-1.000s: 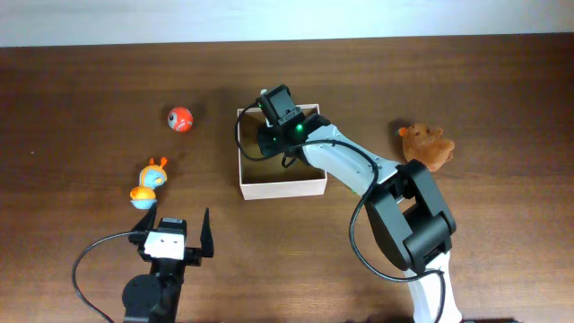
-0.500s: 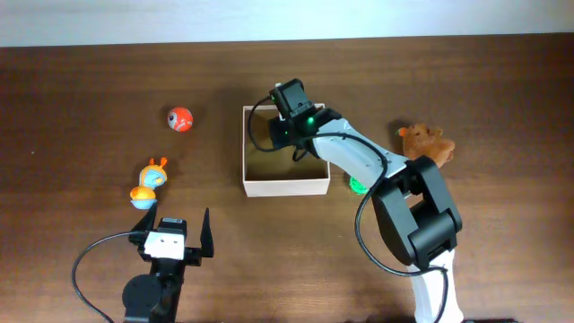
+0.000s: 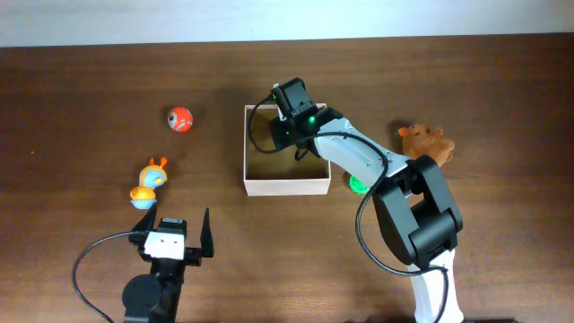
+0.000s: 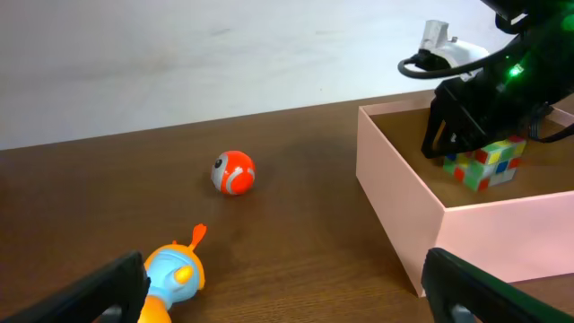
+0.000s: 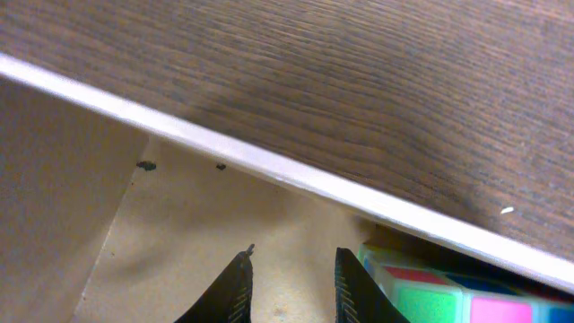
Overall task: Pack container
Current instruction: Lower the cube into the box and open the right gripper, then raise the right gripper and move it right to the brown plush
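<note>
The container is a square white-walled box with a tan floor at mid table; it also shows in the left wrist view and the right wrist view. A multicoloured cube lies in its far corner, also in the right wrist view. My right gripper is open and empty, low inside the container, just left of the cube; it shows from overhead too. My left gripper is open and empty near the front left, with a blue-and-orange toy by its left finger.
A red ball lies back left of the container. The blue-and-orange toy lies left of it. A brown plush sits to the right. A small green thing lies by the container's right front corner, under my right arm.
My right gripper has shifted a little to the right inside the container, and the arm has swung aside, uncovering the small green thing. The left arm has not moved.
</note>
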Robot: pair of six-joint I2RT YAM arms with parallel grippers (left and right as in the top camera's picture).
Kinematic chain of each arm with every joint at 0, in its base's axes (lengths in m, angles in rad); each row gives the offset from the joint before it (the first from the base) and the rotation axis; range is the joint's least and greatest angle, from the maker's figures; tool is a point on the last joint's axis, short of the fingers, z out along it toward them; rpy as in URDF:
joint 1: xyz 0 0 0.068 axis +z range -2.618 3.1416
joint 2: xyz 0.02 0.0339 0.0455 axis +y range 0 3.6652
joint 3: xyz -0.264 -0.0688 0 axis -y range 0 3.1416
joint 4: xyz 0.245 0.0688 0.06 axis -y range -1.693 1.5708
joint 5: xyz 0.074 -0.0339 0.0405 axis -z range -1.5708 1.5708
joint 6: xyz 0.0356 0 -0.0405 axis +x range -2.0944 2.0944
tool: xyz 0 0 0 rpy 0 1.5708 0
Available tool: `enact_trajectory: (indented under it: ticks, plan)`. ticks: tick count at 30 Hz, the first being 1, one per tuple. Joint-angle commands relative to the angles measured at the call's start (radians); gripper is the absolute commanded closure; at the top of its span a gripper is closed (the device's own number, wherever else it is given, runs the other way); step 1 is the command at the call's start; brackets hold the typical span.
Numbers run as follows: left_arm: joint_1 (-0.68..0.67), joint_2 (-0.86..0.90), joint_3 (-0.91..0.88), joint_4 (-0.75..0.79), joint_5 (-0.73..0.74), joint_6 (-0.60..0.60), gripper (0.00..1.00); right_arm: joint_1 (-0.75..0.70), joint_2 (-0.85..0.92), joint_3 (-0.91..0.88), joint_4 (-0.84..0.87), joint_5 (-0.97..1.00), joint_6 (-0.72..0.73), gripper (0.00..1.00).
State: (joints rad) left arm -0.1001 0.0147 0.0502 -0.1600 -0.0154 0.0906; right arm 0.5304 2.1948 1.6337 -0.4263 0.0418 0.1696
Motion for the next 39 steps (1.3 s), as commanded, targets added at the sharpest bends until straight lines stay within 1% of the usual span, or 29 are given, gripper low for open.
enact_trajectory:
  ticks: [1, 4, 8, 11, 17, 21, 25, 28, 30, 31, 39]
  plan:
    - [0.005, -0.01, -0.006, 0.003, 0.0, 0.019, 0.01, -0.008, 0.006, 0.017, 0.004, 0.023, -0.084, 0.75]
    - [0.005, -0.01, -0.006, 0.003, 0.0, 0.019, 0.01, -0.008, 0.006, 0.017, 0.005, 0.028, -0.114, 0.75]
    - [0.005, -0.01, -0.006, 0.003, 0.0, 0.019, 0.01, -0.008, 0.006, 0.017, 0.006, 0.068, -0.117, 0.75]
    - [0.005, -0.01, -0.006, 0.003, 0.0, 0.019, 0.01, -0.008, 0.006, 0.017, 0.006, 0.068, -0.156, 0.75]
    - [0.005, -0.01, -0.006, 0.003, 0.0, 0.019, 0.01, -0.009, 0.006, 0.017, 0.003, 0.066, -0.166, 0.75]
    - [0.005, -0.01, -0.006, 0.003, 0.0, 0.019, 0.01, -0.001, 0.004, 0.022, -0.008, 0.031, -0.166, 0.75]
    - [0.005, -0.01, -0.006, 0.003, 0.0, 0.019, 0.01, 0.021, -0.013, 0.066, -0.061, -0.03, -0.166, 0.75]
    - [0.005, -0.01, -0.006, 0.003, 0.0, 0.019, 0.01, 0.045, -0.033, 0.145, -0.147, -0.034, -0.166, 0.74]
    - [0.005, -0.01, -0.006, 0.003, 0.0, 0.019, 0.01, 0.063, -0.037, 0.218, -0.224, -0.034, -0.167, 0.7]
    - [0.005, -0.01, -0.006, 0.003, 0.0, 0.019, 0.01, 0.072, -0.037, 0.259, -0.27, -0.034, -0.168, 0.7]
    - [0.005, -0.01, -0.006, 0.003, 0.0, 0.019, 0.01, 0.123, -0.04, 0.583, -0.607, -0.039, -0.169, 0.71]
